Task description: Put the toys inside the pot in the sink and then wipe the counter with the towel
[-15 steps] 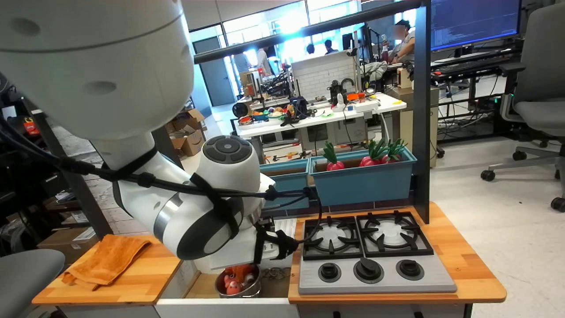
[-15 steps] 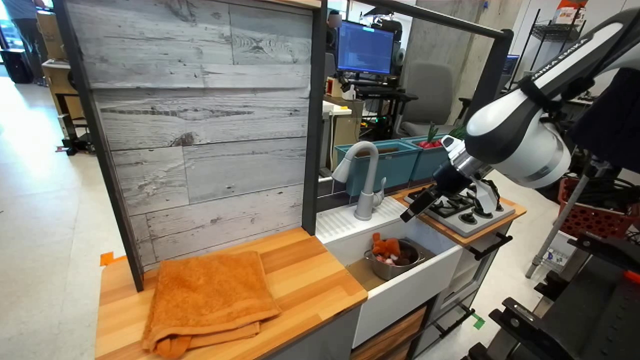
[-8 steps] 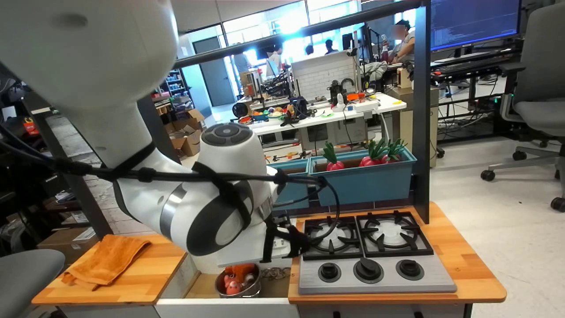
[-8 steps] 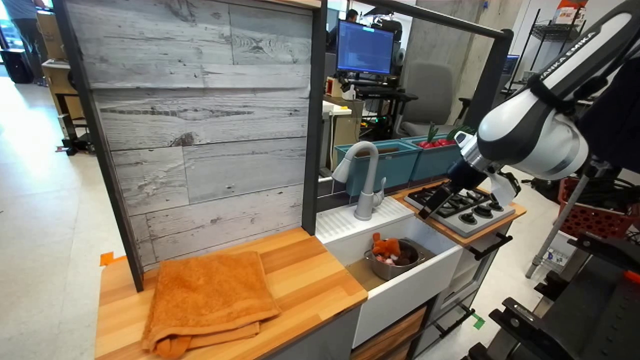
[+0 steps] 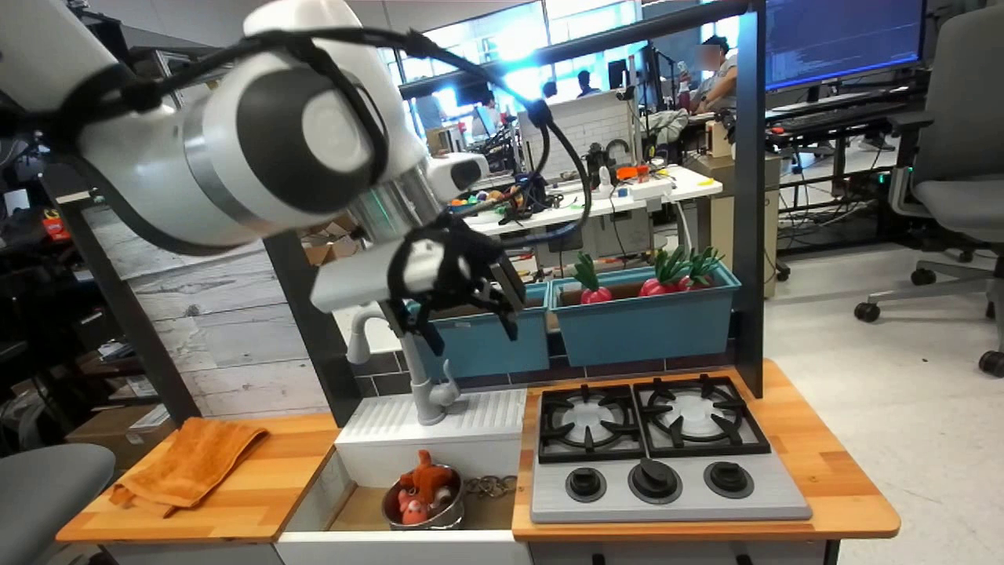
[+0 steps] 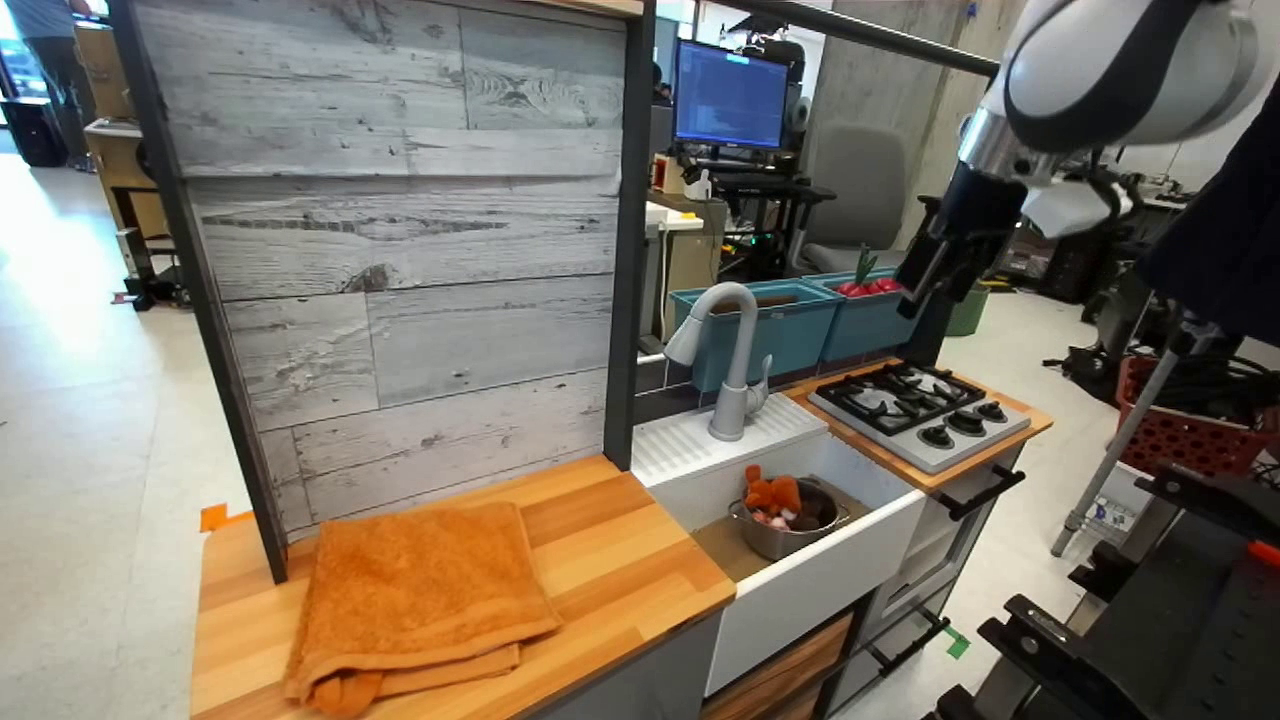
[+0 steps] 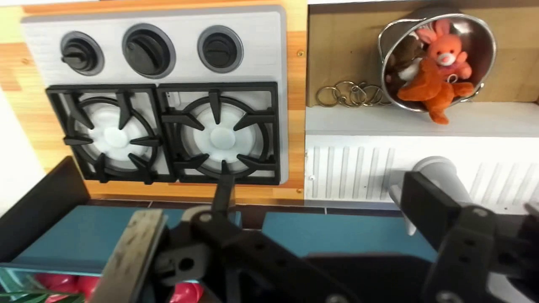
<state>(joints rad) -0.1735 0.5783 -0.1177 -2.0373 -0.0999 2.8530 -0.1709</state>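
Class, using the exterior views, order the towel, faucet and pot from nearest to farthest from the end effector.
From the open end effector, both exterior views agree:
1. Faucet: at the back of the sink.
2. Pot: down inside the sink.
3. Towel: on the wooden counter beside the sink.

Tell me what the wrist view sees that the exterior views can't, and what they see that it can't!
Only the wrist view clearly shows the pink bunny's face.

Only in both exterior views: the towel, a screen and a grey chair.

All three share: the pot, the toys, the stove, the tap and the hand.
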